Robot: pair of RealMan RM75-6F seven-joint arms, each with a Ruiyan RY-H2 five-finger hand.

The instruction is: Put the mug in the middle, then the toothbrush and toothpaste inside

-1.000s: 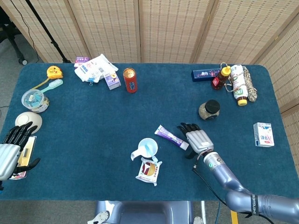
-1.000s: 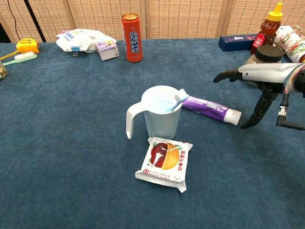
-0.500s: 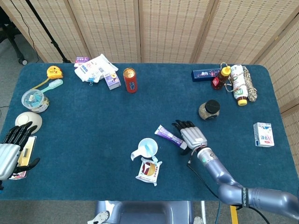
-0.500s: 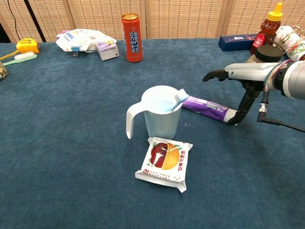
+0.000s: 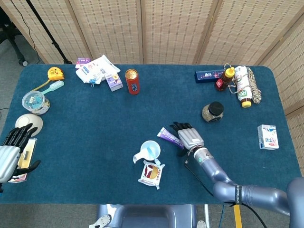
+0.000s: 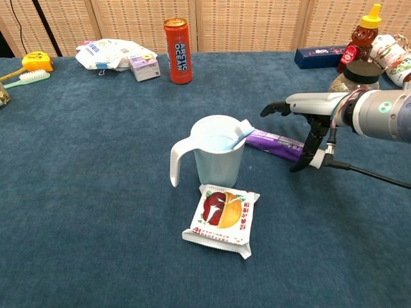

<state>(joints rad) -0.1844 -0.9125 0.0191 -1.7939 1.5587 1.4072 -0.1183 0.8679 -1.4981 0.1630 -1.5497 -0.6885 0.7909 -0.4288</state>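
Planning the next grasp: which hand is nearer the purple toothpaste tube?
Right. The right hand hovers over the purple toothpaste tube beside the white mug; the left hand sits at the table's far left edge.

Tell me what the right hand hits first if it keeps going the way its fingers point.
The right hand points up-left over the toothpaste, whose cap end it already covers. Past the tube, the way looks free as far as the can; the mug seems to lie off that line, though depth is unclear.

A table [image 5: 95,118] covered in dark blue cloth is seen beneath the right hand [image 5: 189,137]. Beyond the hand, along the table's far edge, woven folding screens [image 5: 166,28] in wooden frames are set. Grey floor [image 5: 14,76] is visible past the table's far left corner.
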